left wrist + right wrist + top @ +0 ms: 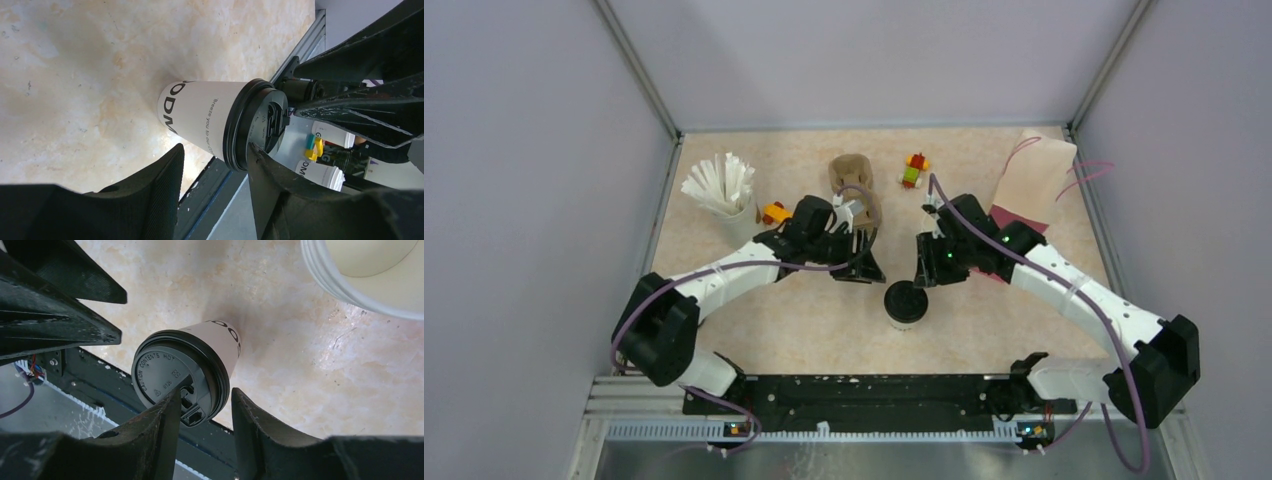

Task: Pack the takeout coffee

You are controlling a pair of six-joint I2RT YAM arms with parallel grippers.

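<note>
Lidded coffee cup (200, 117) stands upright near the table (804, 330) front edge, left gripper (861, 268) and right gripper (927, 272) partly open, empty, close by; you grip its paper wall gently, below the lid (260, 125)

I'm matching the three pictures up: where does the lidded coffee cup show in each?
Top external: the lidded coffee cup stands just below centre.
Left wrist: the cup is at centre, lid pointing right.
Right wrist: the cup is left of centre, lid toward the camera.
Shared landmark: the beige marbled tabletop under it.
</note>
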